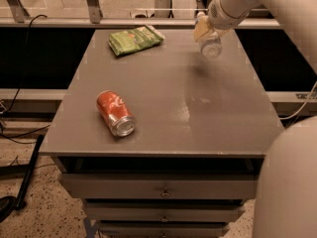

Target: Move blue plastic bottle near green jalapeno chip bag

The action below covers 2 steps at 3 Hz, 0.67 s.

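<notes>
The green jalapeno chip bag [135, 39] lies flat at the far left of the grey table [168, 103]. My gripper [204, 31] is at the far right of the table, shut on the blue plastic bottle [211, 46], and holds it in the air above the tabletop. The bottle hangs below the fingers with its clear round end toward the camera. It is to the right of the bag, with a gap of bare tabletop between them. My white arm reaches in from the upper right.
A red-orange soda can [115, 113] lies on its side at the front left of the table. Drawers [163, 190] sit under the tabletop. A rail and metal posts [92, 4] run behind the table. Cables [20, 83] hang at the left.
</notes>
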Available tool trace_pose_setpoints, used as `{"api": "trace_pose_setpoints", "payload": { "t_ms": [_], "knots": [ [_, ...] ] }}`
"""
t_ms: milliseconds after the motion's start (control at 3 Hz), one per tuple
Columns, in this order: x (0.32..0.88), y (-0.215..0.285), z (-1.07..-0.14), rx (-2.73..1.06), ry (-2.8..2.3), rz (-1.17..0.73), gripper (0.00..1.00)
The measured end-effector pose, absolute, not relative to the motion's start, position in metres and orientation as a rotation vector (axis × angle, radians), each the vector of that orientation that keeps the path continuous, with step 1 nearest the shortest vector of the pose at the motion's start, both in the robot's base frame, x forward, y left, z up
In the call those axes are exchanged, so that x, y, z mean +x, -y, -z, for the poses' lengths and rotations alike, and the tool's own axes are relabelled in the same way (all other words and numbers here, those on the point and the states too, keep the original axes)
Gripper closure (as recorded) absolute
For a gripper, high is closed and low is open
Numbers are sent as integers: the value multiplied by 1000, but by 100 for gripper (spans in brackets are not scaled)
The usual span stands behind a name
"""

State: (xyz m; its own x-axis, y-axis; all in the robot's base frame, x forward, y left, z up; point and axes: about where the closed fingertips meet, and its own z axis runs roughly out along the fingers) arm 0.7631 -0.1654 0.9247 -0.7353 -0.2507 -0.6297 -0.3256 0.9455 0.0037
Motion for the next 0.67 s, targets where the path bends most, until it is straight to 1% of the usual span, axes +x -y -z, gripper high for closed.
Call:
{"api": "trace_pose_setpoints", "payload": {
  "t_ms": [333, 667],
  "knots": [
    [795, 146, -920, -383, -2426, -179, 100],
    [820, 114, -905, -388, -2444, -249, 100]
  ]
}}
